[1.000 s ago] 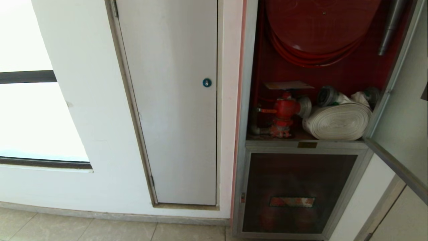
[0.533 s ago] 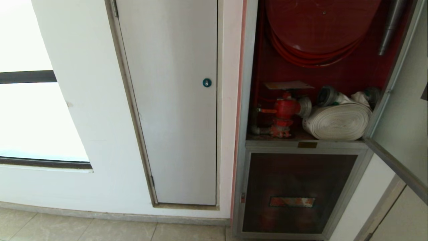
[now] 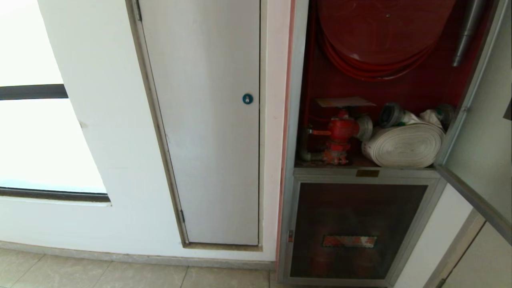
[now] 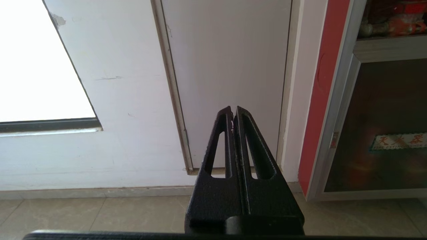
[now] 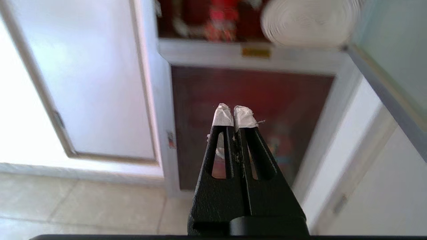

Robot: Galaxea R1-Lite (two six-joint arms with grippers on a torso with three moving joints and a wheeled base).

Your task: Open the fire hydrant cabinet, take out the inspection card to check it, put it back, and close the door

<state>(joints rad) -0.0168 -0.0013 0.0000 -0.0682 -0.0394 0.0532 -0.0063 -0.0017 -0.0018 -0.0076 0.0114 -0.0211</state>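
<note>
Door (image 3: 486, 132) swung open, cut off at the edge; both grippers (image 4: 233, 110) (image 5: 233, 110) pressed together, empty.

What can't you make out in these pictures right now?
- Card: head view, lies nearly edge-on above the valve; print unreadable.
- Door: head view, cut off by the right edge; sticker and latch unseen.
- Hose reel: top cut off by the upper edge.
- Lower label: right wrist view, blurred and partly behind the shut right tool.

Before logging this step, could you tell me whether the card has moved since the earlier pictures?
No. The card lies above the red valve, unchanged.
</note>
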